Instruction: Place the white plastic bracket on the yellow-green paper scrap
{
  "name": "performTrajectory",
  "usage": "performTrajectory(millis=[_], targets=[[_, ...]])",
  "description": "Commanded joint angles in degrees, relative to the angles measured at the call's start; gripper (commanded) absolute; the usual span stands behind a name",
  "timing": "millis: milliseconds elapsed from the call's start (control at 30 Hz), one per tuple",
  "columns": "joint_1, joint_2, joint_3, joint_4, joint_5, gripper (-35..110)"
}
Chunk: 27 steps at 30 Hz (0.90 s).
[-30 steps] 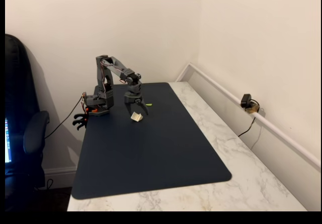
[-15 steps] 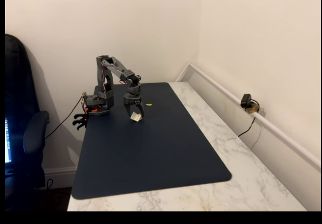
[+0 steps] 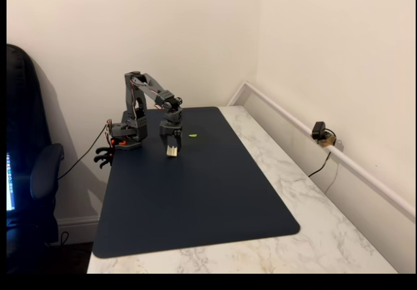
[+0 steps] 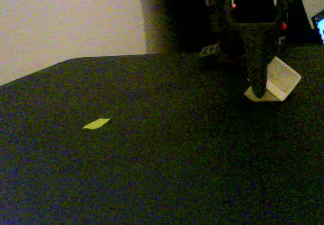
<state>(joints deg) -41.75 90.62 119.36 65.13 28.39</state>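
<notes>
The grey arm reaches down over the rear of a dark mat on a marble table, its gripper clamped on the white bracket. In the low fixed view, the gripper pinches the bracket's fold, its lower flap at mat level. The yellow-green scrap lies flat on the mat, well apart from the bracket; in the wider fixed view, the scrap sits just right of the gripper.

A dark mat covers the marble table beside a black chair.
</notes>
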Motion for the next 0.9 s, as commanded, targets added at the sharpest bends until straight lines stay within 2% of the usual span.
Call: performTrajectory(millis=[0, 333, 867], targets=[[0.9, 7.6, -1.5, 1.8, 0.8, 0], [10.7, 23.4, -3.3, 2.5, -0.2, 0], [41.9, 14.7, -9.1, -1.8, -2.5, 0]])
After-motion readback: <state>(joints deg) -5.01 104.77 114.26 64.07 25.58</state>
